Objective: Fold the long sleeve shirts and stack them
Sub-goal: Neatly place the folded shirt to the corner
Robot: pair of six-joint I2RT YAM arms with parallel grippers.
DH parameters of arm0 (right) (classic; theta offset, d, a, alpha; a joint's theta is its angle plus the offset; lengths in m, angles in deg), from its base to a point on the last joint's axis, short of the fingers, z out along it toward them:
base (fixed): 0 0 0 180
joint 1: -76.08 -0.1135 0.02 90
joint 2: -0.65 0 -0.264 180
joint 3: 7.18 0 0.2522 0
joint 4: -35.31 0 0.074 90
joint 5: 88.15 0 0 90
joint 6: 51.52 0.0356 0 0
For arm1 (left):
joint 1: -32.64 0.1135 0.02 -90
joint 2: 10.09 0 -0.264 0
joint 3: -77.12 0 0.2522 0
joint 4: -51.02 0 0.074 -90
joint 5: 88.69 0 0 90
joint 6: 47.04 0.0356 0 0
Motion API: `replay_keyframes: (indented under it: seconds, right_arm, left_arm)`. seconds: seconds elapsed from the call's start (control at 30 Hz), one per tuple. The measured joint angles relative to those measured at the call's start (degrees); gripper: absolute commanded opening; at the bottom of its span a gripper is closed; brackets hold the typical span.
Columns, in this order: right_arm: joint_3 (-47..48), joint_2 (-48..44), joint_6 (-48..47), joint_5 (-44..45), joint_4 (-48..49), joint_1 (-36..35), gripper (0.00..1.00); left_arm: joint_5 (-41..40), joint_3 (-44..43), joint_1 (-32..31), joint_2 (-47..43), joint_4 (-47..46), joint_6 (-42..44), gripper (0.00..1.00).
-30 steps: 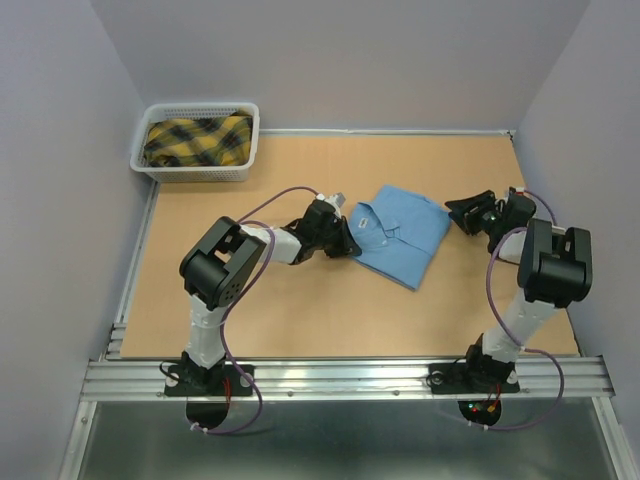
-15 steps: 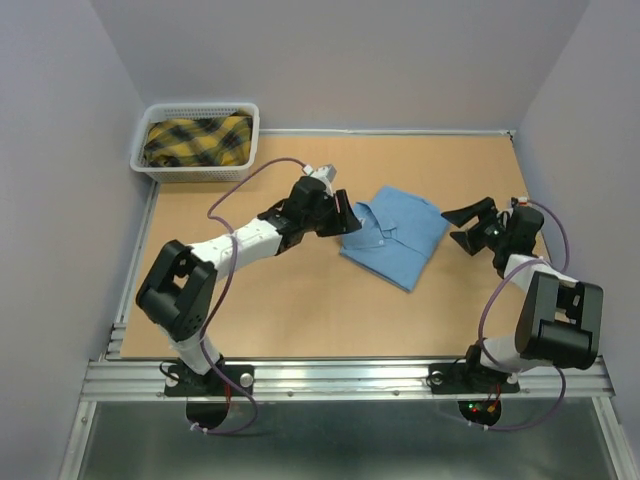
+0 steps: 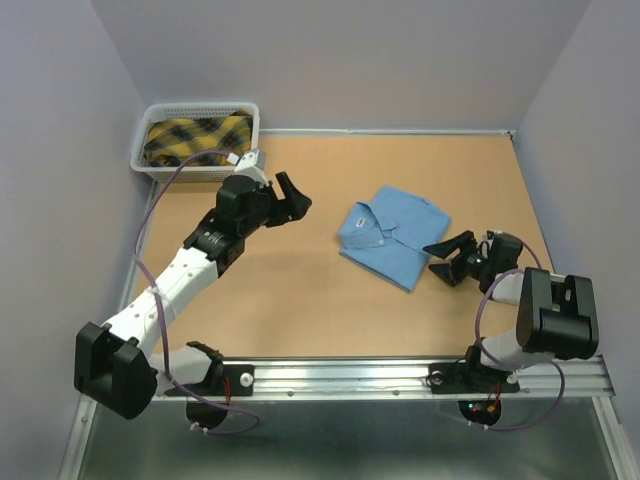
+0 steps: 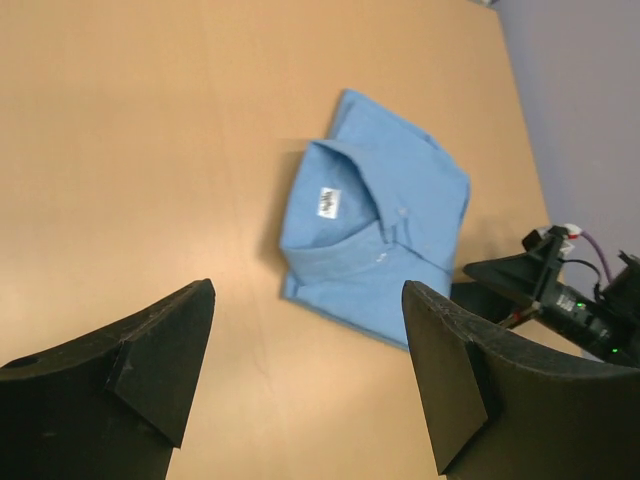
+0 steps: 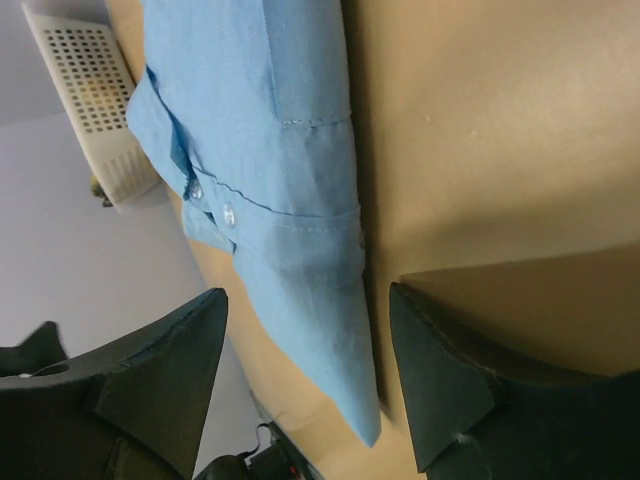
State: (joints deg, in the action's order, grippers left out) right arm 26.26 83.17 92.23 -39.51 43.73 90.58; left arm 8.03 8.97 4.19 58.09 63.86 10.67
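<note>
We judge the first fold finished: the light blue shirt lies as a compact rectangle on the table, right of the middle, collar and buttoned front upward, sleeves tucked out of sight; it sits askew to the table's edges, its collar end toward the far left. Neither arm holds it; the left gripper hangs well apart from the shirt with its jaws spread and nothing between them, as its wrist view shows; the right gripper sits low just beside the shirt's near right edge, also spread wide, and in its wrist view the folded edge runs on ahead of the gap without being pinched; we cannot tell whether a finger brushes the cloth. What is left, as we read it, is the rest of the pile: a yellow and black plaid garment lies in the white basket at the far left corner, and no stack exists yet, only this one shirt. For moving, we see bare board on every side of the shirt, widest across the middle and near left; the basket stands close against the left wall, so a reach into it has little side room; the right arm works close to the right wall, folded tight above its base; the metal rail bounds the near edge.
</note>
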Motion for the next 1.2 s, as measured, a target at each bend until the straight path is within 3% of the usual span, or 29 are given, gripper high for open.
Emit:
replay_keyframes:
  seconds: [0.1,0.2,0.33,0.37,0.43,0.8,1.2]
  right_arm:
    - [0.0,3.56,2.03,-0.04,5.11,-1.46,0.68]
    - [-0.02,6.14,3.76,0.09,8.66,-2.34,0.57]
    - [-0.85,9.35,6.19,1.46,13.29,-2.91,0.26]
    - [-1.11,10.25,6.73,1.88,14.47,-2.91,0.11]
    - [-1.6,11.58,8.41,2.67,16.37,-2.91,0.01]
    - [-0.57,14.27,17.55,11.72,26.88,-2.97,0.01]
    - [3.91,25.03,33.09,33.22,42.58,-2.97,0.01]
  left_arm:
    - [-1.42,3.89,3.37,-4.83,3.1,1.44,0.86]
    - [-2.54,6.43,5.07,-9.99,5.86,2.34,0.86]
    - [-3.34,7.32,5.81,-15.08,8.13,3.1,0.86]
    - [-3.58,7.61,6.03,-16.22,8.26,3.28,0.85]
    - [-3.89,8.04,6.14,-17.59,8.98,3.43,0.85]
    - [-5.2,9.05,6.84,-20.26,12.48,4.35,0.85]
    - [-5.68,10.56,7.69,-23.5,15.32,4.83,0.85]
